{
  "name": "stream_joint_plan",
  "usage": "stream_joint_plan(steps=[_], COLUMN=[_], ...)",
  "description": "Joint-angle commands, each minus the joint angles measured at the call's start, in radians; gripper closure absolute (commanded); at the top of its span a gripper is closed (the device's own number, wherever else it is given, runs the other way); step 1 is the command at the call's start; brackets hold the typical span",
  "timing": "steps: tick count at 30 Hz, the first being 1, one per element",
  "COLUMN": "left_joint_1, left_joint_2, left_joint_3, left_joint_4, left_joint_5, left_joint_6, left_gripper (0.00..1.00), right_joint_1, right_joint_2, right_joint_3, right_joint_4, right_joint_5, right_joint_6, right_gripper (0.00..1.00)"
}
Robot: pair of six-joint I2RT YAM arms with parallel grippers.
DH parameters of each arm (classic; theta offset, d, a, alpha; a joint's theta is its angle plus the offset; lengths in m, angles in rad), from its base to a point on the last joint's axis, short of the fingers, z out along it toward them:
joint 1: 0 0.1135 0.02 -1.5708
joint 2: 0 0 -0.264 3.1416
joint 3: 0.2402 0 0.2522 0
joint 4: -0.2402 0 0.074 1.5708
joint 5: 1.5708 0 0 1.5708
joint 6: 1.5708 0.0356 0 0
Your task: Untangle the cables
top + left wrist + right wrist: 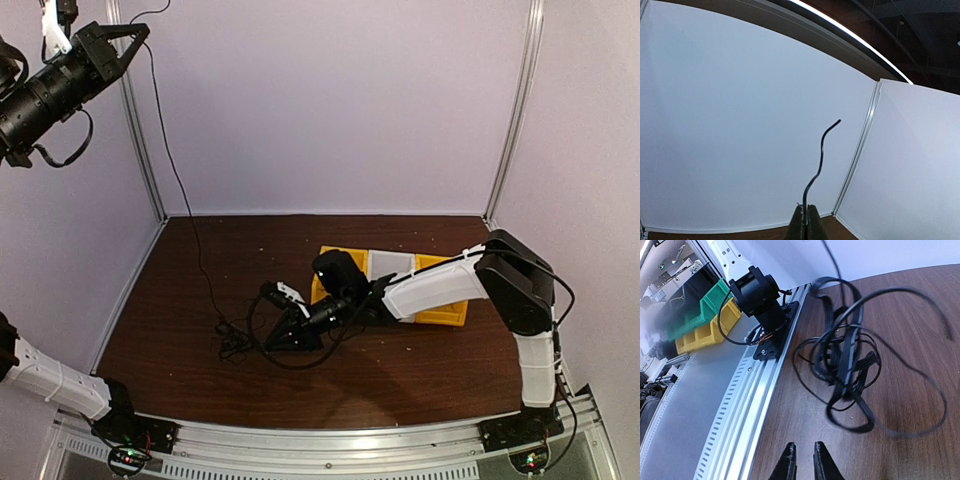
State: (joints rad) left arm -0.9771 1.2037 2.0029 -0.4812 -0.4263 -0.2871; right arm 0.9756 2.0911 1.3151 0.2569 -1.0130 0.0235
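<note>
Cables point(850, 375) (one strand point(820, 156) clamped in the raised left gripper point(806, 209)) hang tangled just ahead of the nearer right gripper point(805, 452), its fingers point(788, 462) narrowly apart, holding nothing.

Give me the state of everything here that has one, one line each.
cable tangle, knotted, hanging over the table
thin cable, strung up out of the cable tangle
left gripper, raised high, shut on the thin cable
right gripper, low, jaws slightly apart, empty

White shells cover the left arm point(55, 385) and right arm point(430, 285) between black joints, and the right hand point(807, 462) is black.
</note>
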Motion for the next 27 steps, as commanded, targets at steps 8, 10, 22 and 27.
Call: stream_joint_plan(steps=[8, 10, 22, 27], left_joint_1=[-0.002, -0.002, -0.003, -0.003], left_joint_2=[0.024, 0.025, -0.072, -0.073], left_joint_3=[-0.112, -0.138, -0.339, -0.348], left_joint_4=[0.091, 0.089, 0.059, 0.021], left_joint_5=[0.015, 0.013, -0.071, -0.046], left_joint_6=[0.013, 0.004, -0.015, -0.021], left_gripper=[1.0, 1.0, 1.0, 1.0], right_joint_1=[-0.013, -0.021, -0.081, -0.081], right_joint_2=[-0.116, -0.154, -0.363, -0.313], right_joint_3=[0.102, 0.148, 0.213, 0.13], right_joint_4=[-0.263, -0.368, -0.441, -0.427], right_joint_5=[0.082, 0.135, 0.578, 0.313], right_joint_6=[-0.236, -0.317, -0.147, -0.306], right_gripper=[0.6, 0.54, 0.0, 0.12])
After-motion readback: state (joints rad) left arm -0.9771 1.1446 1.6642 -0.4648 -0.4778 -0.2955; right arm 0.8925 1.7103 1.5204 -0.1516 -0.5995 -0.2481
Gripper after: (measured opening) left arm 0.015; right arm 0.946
